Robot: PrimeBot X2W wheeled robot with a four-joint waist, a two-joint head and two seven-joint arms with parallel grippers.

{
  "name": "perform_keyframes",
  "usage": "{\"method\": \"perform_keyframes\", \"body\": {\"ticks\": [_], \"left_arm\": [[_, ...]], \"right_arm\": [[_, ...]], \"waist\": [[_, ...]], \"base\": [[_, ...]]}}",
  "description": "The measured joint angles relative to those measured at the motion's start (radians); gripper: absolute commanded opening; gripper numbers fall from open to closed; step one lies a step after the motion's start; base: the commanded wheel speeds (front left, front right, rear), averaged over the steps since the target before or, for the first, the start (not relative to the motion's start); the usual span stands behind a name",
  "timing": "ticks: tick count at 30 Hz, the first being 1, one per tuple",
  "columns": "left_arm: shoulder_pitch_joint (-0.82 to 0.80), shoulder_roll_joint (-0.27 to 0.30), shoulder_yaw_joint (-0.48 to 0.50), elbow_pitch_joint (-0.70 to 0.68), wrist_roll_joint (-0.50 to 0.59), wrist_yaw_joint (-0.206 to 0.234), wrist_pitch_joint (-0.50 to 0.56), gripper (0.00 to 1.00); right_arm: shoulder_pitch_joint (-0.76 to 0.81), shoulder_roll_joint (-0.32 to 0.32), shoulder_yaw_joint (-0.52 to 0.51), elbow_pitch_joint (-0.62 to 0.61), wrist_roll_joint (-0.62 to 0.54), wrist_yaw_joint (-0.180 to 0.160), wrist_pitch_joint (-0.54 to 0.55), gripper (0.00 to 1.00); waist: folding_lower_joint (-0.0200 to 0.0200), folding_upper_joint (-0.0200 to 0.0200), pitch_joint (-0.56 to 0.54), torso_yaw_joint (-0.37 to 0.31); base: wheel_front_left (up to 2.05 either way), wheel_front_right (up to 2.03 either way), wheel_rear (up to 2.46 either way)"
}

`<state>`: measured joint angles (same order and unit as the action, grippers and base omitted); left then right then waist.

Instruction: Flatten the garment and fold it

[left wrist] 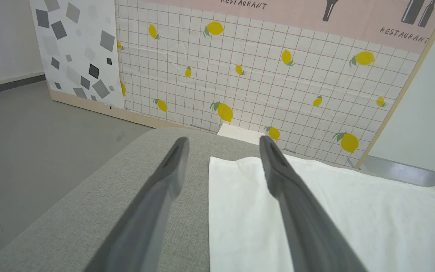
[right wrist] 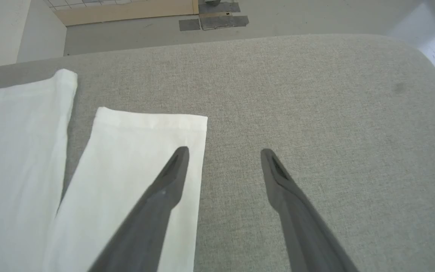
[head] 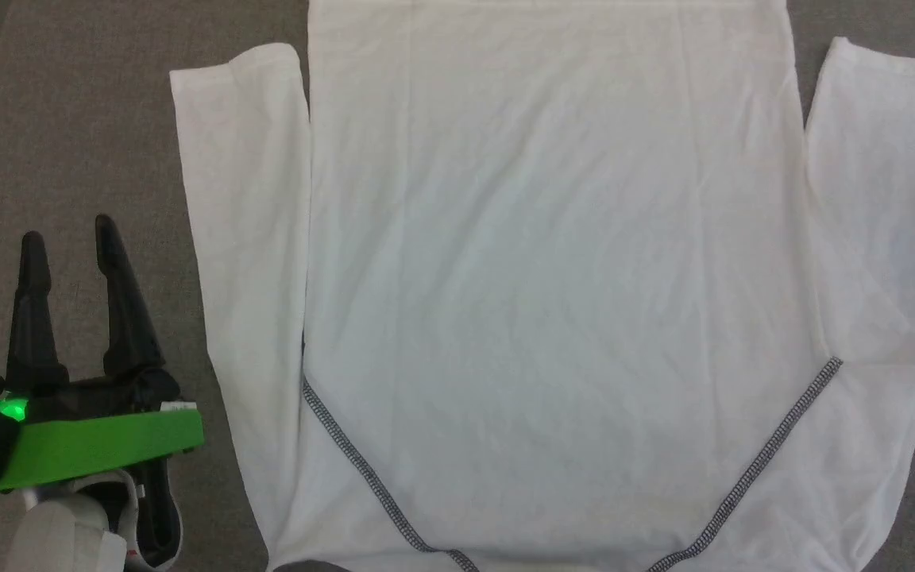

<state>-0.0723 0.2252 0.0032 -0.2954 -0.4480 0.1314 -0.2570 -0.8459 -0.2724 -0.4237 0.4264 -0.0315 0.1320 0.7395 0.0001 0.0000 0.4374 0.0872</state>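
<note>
Held nothing in the left gripper [head: 68, 234] or the right gripper [right wrist: 225, 152], both with fingers spread wide apart, and had the garment [head: 545, 238] lying between them on the grey padded surface [head: 92, 119], one sleeve [head: 243, 199] just under or beside each gripper's inner finger. Judged the flattening about done, body and sleeves smooth with dark stitching [head: 362, 465] showing at the shoulders, and the folding not yet begun. Posed each arm at an outer edge of the cloth, fingers pointing along the sleeve toward its cuff.

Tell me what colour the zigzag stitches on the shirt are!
Dark grey stitching, best in head view.
</note>
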Motion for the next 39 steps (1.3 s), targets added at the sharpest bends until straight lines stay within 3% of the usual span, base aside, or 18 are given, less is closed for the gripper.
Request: {"method": "perform_keyframes", "body": {"ticks": [13, 14, 16, 24, 35, 39], "left_arm": [[-0.034, -0.067, 0.02, 0.022, 0.048, -0.08, 0.0, 1.0], [-0.036, -0.07, 0.021, 0.027, 0.052, -0.085, 0.0, 1.0], [-0.038, -0.074, 0.025, 0.035, 0.054, -0.093, 0.0, 1.0], [-0.038, -0.09, 0.052, 0.071, 0.064, -0.124, 0.0, 1.0], [-0.001, -0.114, 0.07, 0.098, 0.097, -0.144, 0.0, 1.0], [0.03, -0.121, 0.079, 0.106, 0.099, -0.149, 0.0, 1.0]], "right_arm": [[-0.065, -0.012, -0.016, 0.042, -0.055, 0.0, -0.014, 1.0], [-0.072, -0.015, -0.011, 0.045, -0.053, 0.0, -0.012, 0.4], [-0.08, -0.021, -0.002, 0.05, -0.044, 0.0, -0.011, 0.0], [-0.08, -0.016, -0.049, 0.094, 0.019, 0.0, -0.038, 0.0], [0.099, -0.179, -0.256, 0.032, -0.007, 0.0, -0.008, 0.0], [0.161, -0.207, -0.295, 0.012, -0.013, 0.0, -0.007, 0.0]], "waist": [[0.0, 0.0, 0.145, 0.055], [0.0, 0.0, 0.151, 0.056], [0.0, 0.0, 0.156, 0.055], [0.0, 0.0, 0.105, 0.036], [0.0, 0.0, -0.056, -0.004], [-0.0001, 0.0, -0.11, -0.02]], "base": [[0.0, 0.0, 0.0], [0.0, 0.0, 0.0], [0.0, 0.0, 0.0], [0.0, 0.0, 0.0], [0.0, 0.0, 0.0], [0.0, 0.0, 0.0]]}}
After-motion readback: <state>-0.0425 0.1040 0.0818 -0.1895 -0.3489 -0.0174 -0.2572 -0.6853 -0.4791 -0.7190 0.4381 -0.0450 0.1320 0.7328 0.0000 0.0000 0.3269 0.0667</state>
